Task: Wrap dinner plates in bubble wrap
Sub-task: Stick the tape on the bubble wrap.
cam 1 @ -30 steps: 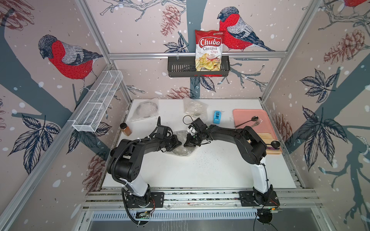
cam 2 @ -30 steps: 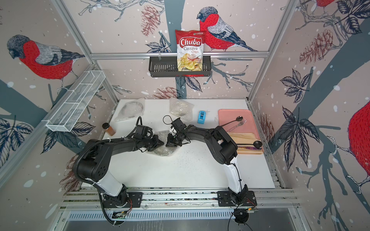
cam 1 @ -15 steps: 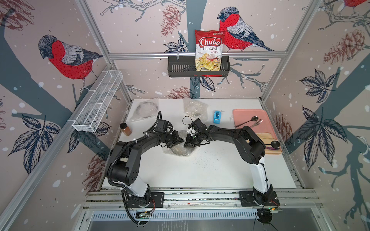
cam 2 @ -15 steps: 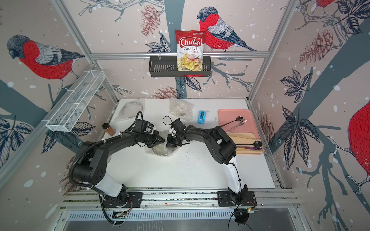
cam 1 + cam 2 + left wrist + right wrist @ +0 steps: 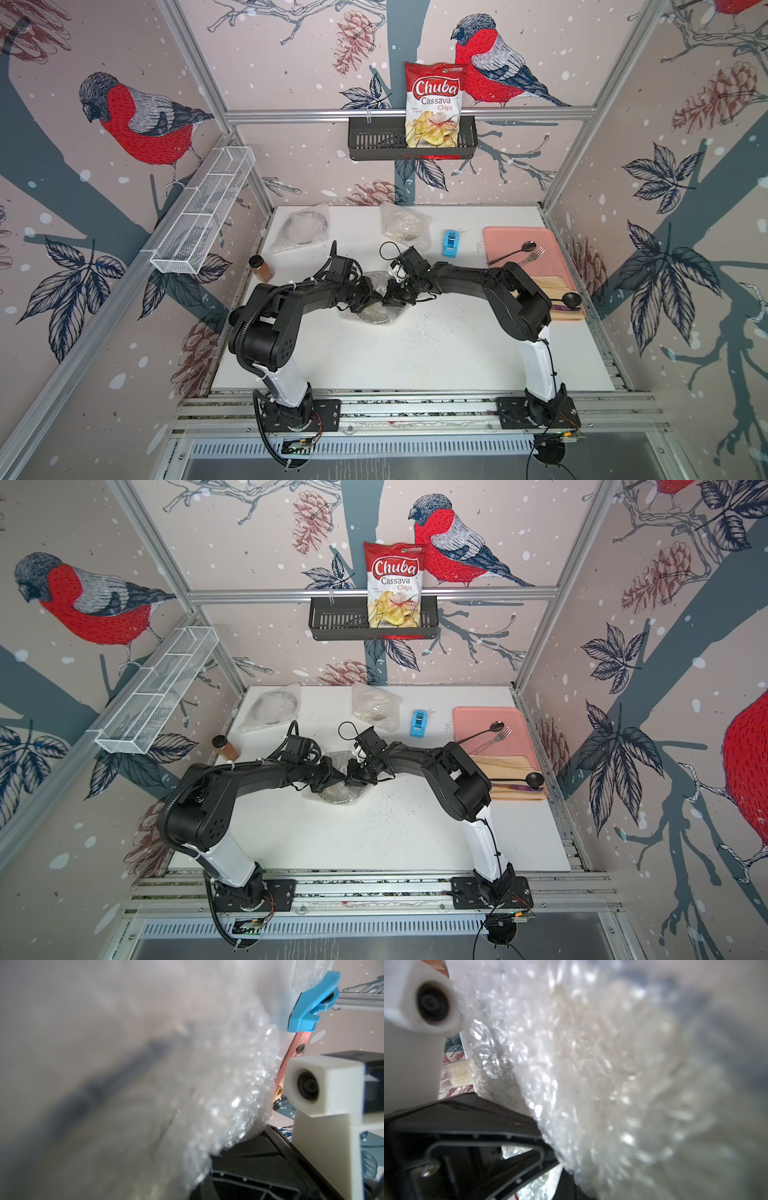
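Note:
In both top views a dinner plate lies mid-table under crinkled bubble wrap (image 5: 376,315) (image 5: 337,796), its round shape only dimly visible. My left gripper (image 5: 371,297) (image 5: 331,778) and right gripper (image 5: 394,296) (image 5: 356,776) meet tip to tip above it, each shut on a fold of the wrap. Bubble wrap (image 5: 239,1088) fills the left wrist view, and a dark blurred band runs behind it. The right wrist view is also filled with bubble wrap (image 5: 591,1064). Two more wrapped bundles (image 5: 301,228) (image 5: 405,222) lie at the back of the table.
A blue tape dispenser (image 5: 451,243) stands right of the back bundles. At the right edge lie a pink tray (image 5: 498,241) with a spoon and fork and a wooden board (image 5: 559,316). A spice jar (image 5: 261,268) stands at the left edge. Dark grains are scattered in front of the plate.
My left gripper has shifted only slightly over the plate, still close to the right gripper. The right arm has barely moved.

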Action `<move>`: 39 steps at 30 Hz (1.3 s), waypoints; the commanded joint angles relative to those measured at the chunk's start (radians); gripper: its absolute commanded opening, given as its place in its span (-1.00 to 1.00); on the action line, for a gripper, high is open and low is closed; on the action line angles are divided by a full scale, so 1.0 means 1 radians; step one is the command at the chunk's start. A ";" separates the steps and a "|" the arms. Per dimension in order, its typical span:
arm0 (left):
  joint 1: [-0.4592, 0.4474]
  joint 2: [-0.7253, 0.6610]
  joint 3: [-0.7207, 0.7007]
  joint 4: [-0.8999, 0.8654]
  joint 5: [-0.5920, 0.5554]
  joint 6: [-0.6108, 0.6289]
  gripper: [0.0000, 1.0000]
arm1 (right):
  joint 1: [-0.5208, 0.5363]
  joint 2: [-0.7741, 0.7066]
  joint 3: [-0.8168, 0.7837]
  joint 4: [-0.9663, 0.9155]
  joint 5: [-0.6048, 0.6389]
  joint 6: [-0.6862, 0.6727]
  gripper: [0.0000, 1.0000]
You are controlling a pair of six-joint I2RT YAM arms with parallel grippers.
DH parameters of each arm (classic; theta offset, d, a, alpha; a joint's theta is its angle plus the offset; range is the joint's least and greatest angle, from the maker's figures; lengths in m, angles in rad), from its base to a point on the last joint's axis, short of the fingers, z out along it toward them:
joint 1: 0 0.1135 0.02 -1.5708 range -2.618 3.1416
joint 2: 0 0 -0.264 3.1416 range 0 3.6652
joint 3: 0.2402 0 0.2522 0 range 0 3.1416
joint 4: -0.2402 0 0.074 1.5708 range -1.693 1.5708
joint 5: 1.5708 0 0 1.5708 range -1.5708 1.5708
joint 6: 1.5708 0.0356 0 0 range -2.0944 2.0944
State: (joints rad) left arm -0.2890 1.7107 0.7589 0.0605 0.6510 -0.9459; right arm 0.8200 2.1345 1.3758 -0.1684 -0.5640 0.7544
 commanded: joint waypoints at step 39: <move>0.018 0.016 -0.175 0.110 -0.125 -0.014 -1.00 | 0.028 -0.202 0.002 -0.195 0.157 -0.077 -0.63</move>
State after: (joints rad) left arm -0.2764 1.7123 0.6018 0.3912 0.6109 -0.9447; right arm 0.8497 1.9491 1.3643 -0.3252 -0.4484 0.7025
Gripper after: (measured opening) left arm 0.033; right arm 0.188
